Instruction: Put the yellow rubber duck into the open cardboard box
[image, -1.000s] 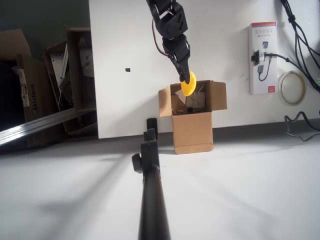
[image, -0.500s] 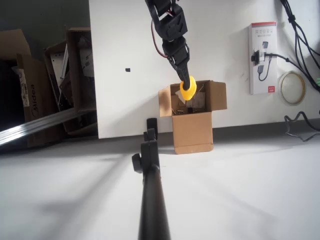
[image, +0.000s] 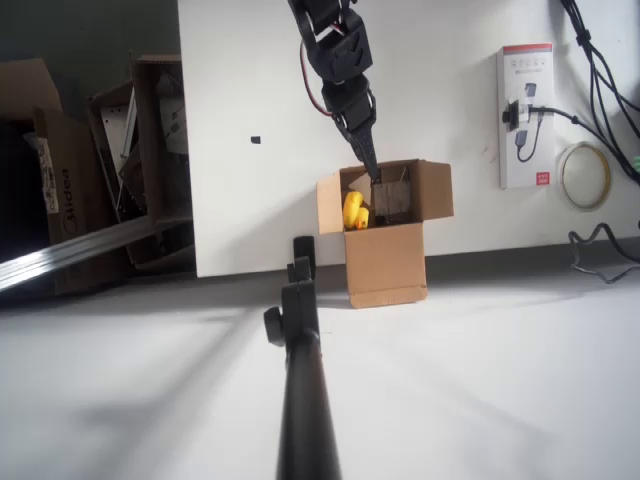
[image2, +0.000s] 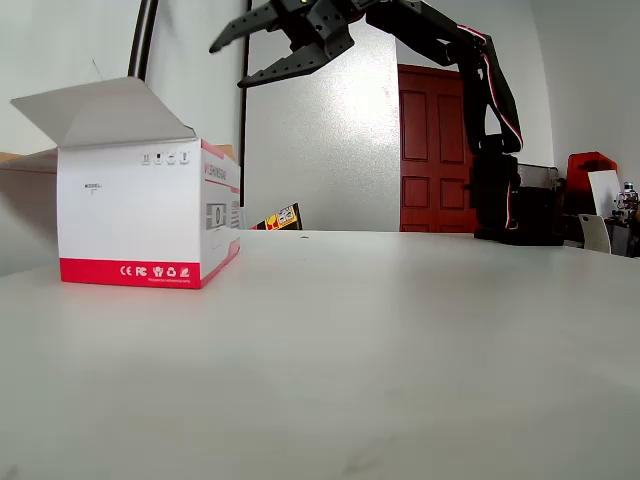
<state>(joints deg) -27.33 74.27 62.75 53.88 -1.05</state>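
The yellow rubber duck (image: 354, 211) has dropped: half a second ago it hung pinched at the gripper's tip above the opening, and now it sits inside the open cardboard box (image: 385, 262), low against the left inner wall, at the centre of the overhead view. The gripper (image: 368, 166) hovers just above the box's back rim with nothing in it; in the fixed view its two fingers (image2: 268, 48) stand plainly apart at the upper left of the frame — so the release is done and the duck has fallen clear. Judging from this, the task's main step is complete, and what remains is only for the arm to draw back without catching a flap. Some things are hard to read. The duck's lower half is hidden behind the box's front wall, so I cannot tell whether it rests upright or on its side among the papery clutter. In the overhead view the fingers narrow to a dark point and their gap is not legible there. A black pole (image: 300, 380) rises through the lower middle of the overhead view, and the arm is cut off at the top edge.
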